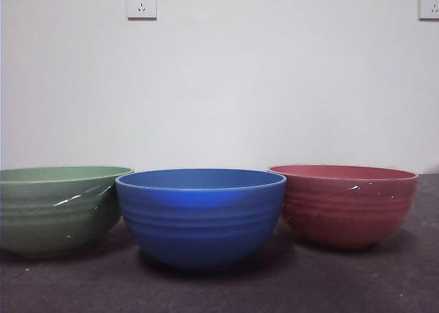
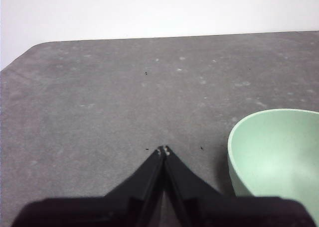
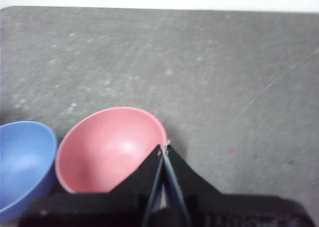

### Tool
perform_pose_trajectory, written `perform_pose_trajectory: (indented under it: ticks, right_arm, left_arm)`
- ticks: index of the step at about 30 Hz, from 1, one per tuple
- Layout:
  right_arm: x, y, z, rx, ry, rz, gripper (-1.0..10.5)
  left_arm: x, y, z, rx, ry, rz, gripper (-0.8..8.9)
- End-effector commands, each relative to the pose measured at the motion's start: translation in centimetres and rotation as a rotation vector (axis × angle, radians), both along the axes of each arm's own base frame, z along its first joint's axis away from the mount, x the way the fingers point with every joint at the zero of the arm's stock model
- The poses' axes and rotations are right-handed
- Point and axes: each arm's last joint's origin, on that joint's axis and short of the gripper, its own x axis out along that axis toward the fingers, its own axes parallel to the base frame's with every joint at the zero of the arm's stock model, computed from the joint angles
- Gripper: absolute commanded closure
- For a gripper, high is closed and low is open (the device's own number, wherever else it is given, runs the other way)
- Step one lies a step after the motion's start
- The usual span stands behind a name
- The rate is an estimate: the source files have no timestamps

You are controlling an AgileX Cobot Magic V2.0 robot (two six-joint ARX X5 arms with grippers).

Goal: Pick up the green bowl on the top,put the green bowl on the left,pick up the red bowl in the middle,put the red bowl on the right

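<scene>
Three ribbed bowls stand in a row on the dark grey table in the front view: the green bowl [image 1: 55, 210] on the left, a blue bowl [image 1: 200, 215] in the middle, the red bowl [image 1: 343, 204] on the right. All are upright and apart from each other or barely touching. My left gripper [image 2: 163, 150] is shut and empty, raised above the table beside the green bowl [image 2: 276, 155]. My right gripper [image 3: 163, 147] is shut and empty, raised over the rim of the red bowl [image 3: 109, 150]. Neither arm shows in the front view.
The blue bowl [image 3: 22, 162] sits next to the red bowl in the right wrist view. The grey table mat [image 2: 124, 97] stretches back to a white wall. Two wall sockets [image 1: 141, 3] hang high on the wall.
</scene>
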Motion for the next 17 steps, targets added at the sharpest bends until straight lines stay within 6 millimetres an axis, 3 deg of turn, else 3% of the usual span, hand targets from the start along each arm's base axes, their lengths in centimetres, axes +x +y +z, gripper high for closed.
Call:
perform_pose_trajectory:
  ticks: [1, 4, 10, 17]
  right_arm:
    - [-0.6, -0.6, -0.5, -0.073, -0.1, -0.004, 9.6]
    - [-0.6, -1.0, -1.9, -0.059, -0.188, -0.03, 9.6]
    - [0.7, -1.4, -6.9, -0.042, -0.223, -0.118, 9.6]
    - [1.5, -1.2, -11.2, -0.023, -0.247, -0.011, 9.6]
  left_arm:
    - [0.1, 0.0, -0.5, -0.01, 0.011, -0.002, 8.17]
    - [0.1, 0.0, -0.5, -0.01, 0.011, -0.002, 8.17]
    - [0.1, 0.0, -0.5, -0.01, 0.011, -0.001, 8.17]
    - [0.1, 0.0, -0.5, -0.01, 0.011, -0.001, 8.17]
